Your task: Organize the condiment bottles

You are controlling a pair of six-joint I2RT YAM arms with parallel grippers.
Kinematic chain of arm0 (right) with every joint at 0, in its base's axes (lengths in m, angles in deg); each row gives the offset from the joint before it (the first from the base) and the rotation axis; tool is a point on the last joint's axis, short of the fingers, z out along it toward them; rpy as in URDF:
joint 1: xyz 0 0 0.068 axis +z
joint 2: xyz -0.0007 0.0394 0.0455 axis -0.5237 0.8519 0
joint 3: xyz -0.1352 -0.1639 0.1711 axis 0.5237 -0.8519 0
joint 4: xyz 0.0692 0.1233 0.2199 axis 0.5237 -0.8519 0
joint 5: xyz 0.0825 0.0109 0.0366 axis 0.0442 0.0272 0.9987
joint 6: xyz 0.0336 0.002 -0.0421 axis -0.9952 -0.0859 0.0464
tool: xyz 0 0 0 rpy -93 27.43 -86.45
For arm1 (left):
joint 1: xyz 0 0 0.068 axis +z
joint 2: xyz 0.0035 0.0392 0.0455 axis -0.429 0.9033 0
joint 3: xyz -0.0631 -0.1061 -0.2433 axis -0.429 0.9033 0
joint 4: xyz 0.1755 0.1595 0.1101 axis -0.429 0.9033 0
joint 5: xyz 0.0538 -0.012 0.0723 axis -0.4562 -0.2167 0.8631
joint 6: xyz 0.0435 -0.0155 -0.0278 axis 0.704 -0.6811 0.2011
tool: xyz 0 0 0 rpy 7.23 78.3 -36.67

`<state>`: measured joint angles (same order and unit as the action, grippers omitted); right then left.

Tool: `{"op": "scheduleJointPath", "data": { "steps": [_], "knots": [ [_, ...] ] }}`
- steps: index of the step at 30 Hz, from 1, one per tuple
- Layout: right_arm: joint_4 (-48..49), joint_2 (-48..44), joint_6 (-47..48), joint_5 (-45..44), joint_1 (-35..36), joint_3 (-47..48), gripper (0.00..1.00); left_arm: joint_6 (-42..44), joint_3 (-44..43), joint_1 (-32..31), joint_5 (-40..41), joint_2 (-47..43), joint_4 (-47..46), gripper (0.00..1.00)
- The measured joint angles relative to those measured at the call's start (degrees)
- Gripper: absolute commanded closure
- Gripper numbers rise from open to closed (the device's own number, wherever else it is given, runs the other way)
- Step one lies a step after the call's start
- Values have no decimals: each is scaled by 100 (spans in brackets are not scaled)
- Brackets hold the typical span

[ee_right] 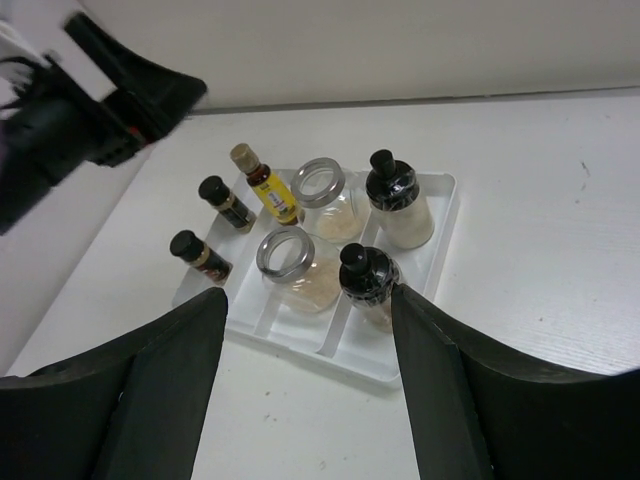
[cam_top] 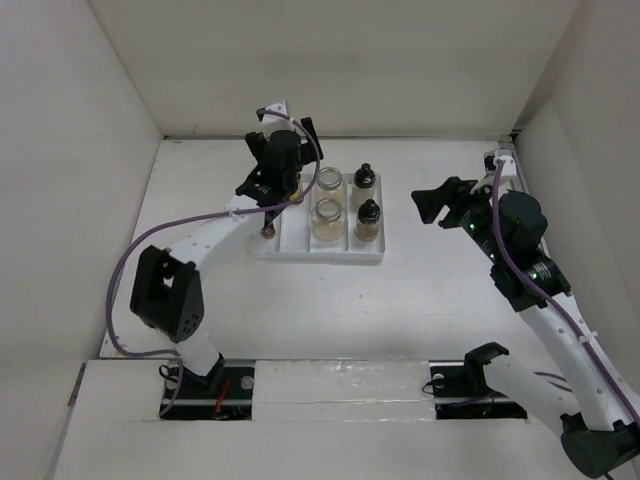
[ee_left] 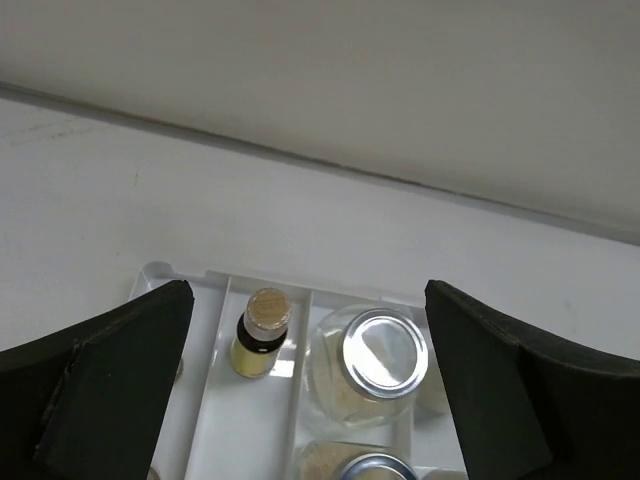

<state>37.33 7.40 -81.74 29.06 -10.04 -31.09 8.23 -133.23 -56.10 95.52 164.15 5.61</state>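
Jaws spread empty on left gripper (ee_left: 308,292) (over the tray (ee_left: 250,430)) and right gripper (ee_right: 308,295)

Slim yellow bottle (ee_left: 262,335) beside lidded jar (ee_left: 375,365)

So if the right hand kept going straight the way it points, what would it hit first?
Can't tell whether it would hit anything on the white tray; depth is unclear, so the open right hand might pass above the bottles.

Tray (cam_top: 330,254): jars (cam_top: 326,212) in middle column, capped bottles (cam_top: 368,222) in right (slim bottle (ee_right: 268,186) left of jars).
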Motion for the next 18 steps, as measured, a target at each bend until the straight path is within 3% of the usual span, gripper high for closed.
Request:
{"op": "scheduleJointPath", "data": {
  "steps": [2,5,6,7,9,10,13,14,15,16,17,18],
  "knots": [
    [0,-9,0,-13,31,0,30,-7,0,-83,-26,-424,37,1],
    [2,-15,20,-46,79,0,56,-98,48,-175,-186,-1093,37,1],
    [0,-15,15,-57,101,0,77,-144,133,-184,-278,-1351,31,1],
    [0,-15,20,-68,109,0,86,-195,245,-184,-358,-1615,28,1],
    [-17,-17,4,-96,133,2,98,-358,560,-181,-505,-2168,11,1],
    [-35,-17,9,-120,140,2,100,-450,719,-181,-570,-2411,28,1],
    [-44,-39,-9,-212,164,-26,99,-824,1471,-170,-881,-3270,39,1],
    [-42,-79,-9,-254,177,-79,93,-962,1746,-170,-1001,-3558,63,1],
    [-74,-153,2,-302,179,-175,78,-1091,2020,-170,-1123,-3862,94,1],
    [-103,-181,-26,-323,179,-205,78,-1213,2299,-170,-1226,-4159,175,1],
    [-118,-225,7,-358,179,-267,61,-1316,2559,-170,-1331,-4472,240,1],
    [-160,-269,-20,-387,179,-319,53,-1410,2789,-170,-1408,-4767,363,1]
  ]
}}
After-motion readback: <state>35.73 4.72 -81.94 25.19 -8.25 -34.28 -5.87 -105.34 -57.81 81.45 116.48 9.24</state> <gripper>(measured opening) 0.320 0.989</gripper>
